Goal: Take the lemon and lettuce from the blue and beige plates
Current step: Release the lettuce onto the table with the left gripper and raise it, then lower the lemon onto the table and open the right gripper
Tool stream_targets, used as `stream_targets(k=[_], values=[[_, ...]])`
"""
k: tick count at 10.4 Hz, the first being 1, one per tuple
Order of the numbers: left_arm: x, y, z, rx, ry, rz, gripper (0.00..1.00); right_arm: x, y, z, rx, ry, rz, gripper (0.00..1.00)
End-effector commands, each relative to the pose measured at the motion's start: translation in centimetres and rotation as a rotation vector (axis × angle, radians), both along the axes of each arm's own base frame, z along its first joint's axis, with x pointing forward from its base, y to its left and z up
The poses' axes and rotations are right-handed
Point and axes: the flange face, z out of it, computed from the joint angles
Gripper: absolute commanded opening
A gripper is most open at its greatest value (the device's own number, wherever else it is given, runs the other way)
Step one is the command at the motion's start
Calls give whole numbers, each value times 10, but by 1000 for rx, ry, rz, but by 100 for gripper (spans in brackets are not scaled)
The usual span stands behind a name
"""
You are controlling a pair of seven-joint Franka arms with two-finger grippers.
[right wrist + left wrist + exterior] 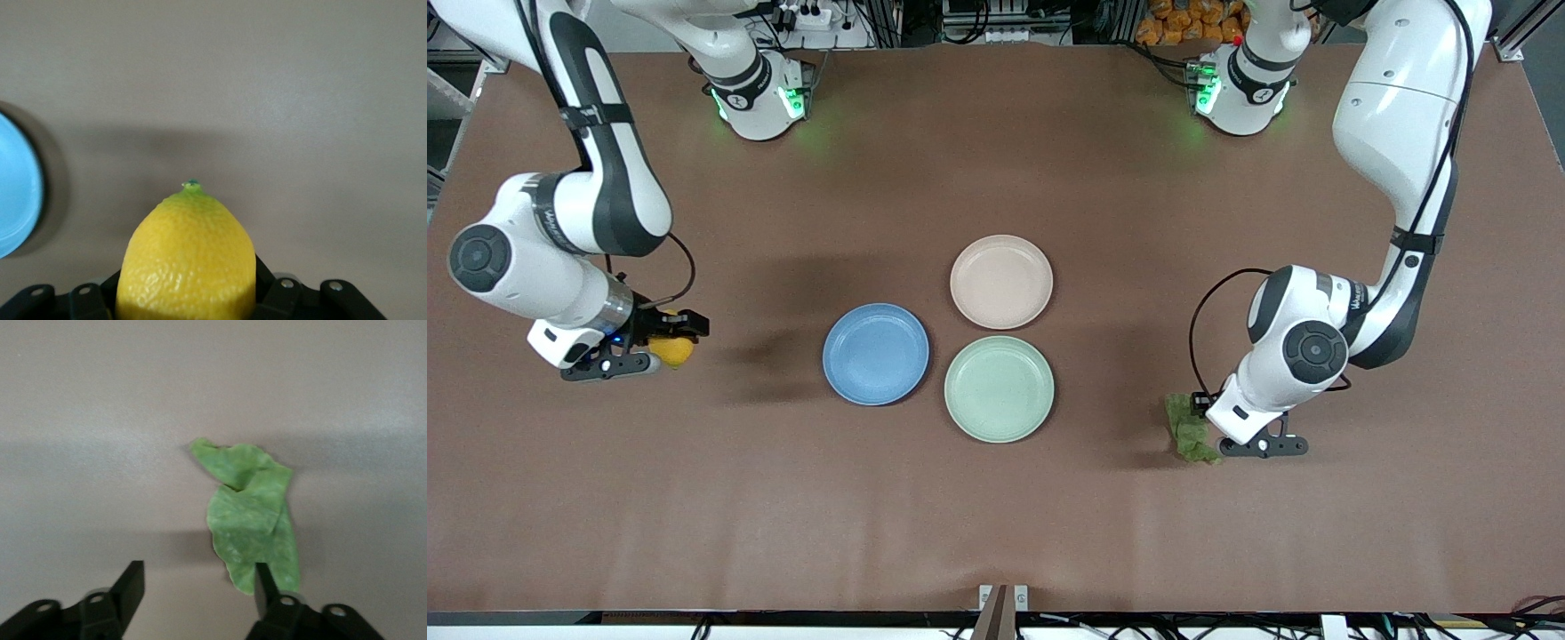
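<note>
Lettuce [1192, 430] is seen on the bare table [996, 516] toward the left arm's end, nearest the front camera of all the items and well apart from the plates. The left gripper [197, 583] is held low over it with fingers spread wide; one finger [265, 587] overlaps the leaf edge in the wrist view, nothing is clamped. Judged as either just released or not yet gripped; it cannot be told which.

Lemon [187, 257] is clamped between the closed-in fingers of the right gripper [665, 340], stem tip pointing away from the wrist, over bare table at the right arm's end. It is held clear of the surface.

Green plate [999, 388], blue plate [876, 354] and beige plate [1001, 282], farthest of the three, are grouped mid-table, just beside one another. All three are empty, so both pick-offs are judged done.

The surface is a brown matte mat. Arm bases, cables and a pile of orange items are seen along the table edge farthest from the camera.
</note>
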Motion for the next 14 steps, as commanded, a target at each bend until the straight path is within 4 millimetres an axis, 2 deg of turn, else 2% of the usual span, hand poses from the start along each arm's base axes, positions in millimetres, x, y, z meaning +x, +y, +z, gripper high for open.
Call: stream_targets(k=[1, 2, 3, 4, 7, 9, 12, 14], values=[[-21, -1, -1, -6, -21, 0, 100, -20, 2, -34, 15, -25, 2, 24], [-35, 4, -1, -8, -32, -4, 100, -22, 4, -48, 13, -10, 8, 24], [-48, 21, 0, -8, -41, 12, 100, -24, 5, -60, 10, -16, 7, 24], [-63, 27, 4, -9, -51, 12, 100, -27, 5, -76, 6, -20, 5, 24], [-98, 52, 26, 8, -45, 37, 100, -30, 7, -105, -2, -23, 9, 24], [-113, 58, 32, 0, -35, 53, 100, -30, 6, -124, -8, -39, 7, 24], [-142, 57, 33, 5, -10, 43, 100, -30, 5, -138, -12, -46, 4, 24], [-148, 55, 36, 7, -14, 41, 100, -30, 3, -148, -15, -55, 2, 28]])
